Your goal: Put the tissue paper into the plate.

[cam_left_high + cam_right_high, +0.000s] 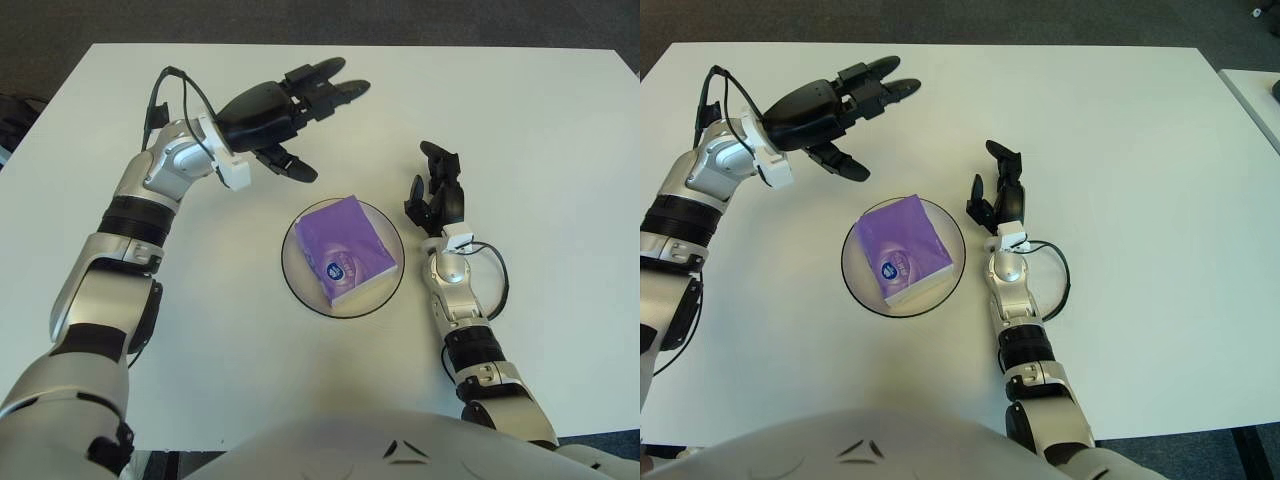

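Two hands are showing around one landmark, the round clear glass plate [297, 285] on the white table [560, 140]. Left of and beyond the plate, the left hand [275, 112] is hovering with fingers spread wide, gripping nothing. Inside the plate, the purple rectangular tissue paper pack [347, 248] is lying flat. Just right of the plate, the right hand [438, 195] is idling, fingers loosely open, empty. Placement is looking complete; only arm withdrawal appears outstanding.

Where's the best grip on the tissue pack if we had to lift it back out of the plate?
Probably pinch the tissue pack across its two long side edges, coming from above. It lies flat in the plate, so the rim blocks a low side approach. The left hand, open and behind-left of the plate, seems better placed than the right hand.
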You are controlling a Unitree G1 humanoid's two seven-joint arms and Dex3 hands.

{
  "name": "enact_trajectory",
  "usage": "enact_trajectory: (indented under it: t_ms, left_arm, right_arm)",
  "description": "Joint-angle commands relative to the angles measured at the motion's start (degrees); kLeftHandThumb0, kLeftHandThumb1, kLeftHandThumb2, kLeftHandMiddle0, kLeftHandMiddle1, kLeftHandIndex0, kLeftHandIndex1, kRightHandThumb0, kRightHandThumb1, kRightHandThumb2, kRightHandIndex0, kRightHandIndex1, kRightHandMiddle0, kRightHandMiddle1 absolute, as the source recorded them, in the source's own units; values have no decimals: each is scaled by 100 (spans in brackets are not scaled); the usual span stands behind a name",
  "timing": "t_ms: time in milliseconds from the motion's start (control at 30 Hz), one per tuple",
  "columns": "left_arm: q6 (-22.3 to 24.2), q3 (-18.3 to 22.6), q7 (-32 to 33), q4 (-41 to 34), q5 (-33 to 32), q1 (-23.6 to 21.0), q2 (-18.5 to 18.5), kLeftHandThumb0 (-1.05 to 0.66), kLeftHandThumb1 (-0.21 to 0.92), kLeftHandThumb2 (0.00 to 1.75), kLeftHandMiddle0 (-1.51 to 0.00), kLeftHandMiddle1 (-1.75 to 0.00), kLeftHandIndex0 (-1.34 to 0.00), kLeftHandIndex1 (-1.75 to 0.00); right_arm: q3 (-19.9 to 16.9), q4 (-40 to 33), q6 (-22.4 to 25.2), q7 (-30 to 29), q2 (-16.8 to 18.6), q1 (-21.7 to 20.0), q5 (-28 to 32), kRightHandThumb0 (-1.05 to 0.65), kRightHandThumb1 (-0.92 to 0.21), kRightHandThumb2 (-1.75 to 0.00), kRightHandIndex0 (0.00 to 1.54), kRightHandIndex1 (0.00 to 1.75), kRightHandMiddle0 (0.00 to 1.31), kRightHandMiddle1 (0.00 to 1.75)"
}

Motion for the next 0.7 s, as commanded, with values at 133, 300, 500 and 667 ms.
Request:
enact_trajectory:
  t_ms: [133, 300, 500, 667]
  left_arm:
    - [112, 353, 594, 778, -581, 203, -416, -70, 92, 100, 0, 0, 0, -20]
    - [1034, 479, 329, 537, -1231, 365, -758, -74, 92, 107, 0, 0, 0, -16]
    - [1840, 600, 410, 113, -1512, 574, -1020, -81, 92, 111, 0, 0, 0, -13]
    - [2494, 681, 356, -284, -1751, 771, -1187, -82, 92, 109, -1, 0, 0, -11]
  right_arm:
    - [-3, 1284, 470, 138, 150, 1102, 55, -69, -92, -81, 28, 26, 0, 89]
    - [-21, 1291, 441, 167, 142, 1112, 65, -70, -92, -82, 28, 26, 0, 88]
    - [-39, 1282, 447, 190, 135, 1128, 70, -70, -92, -84, 27, 26, 0, 87]
    - [-59, 1290, 456, 205, 128, 1134, 80, -70, -92, -84, 27, 26, 0, 86]
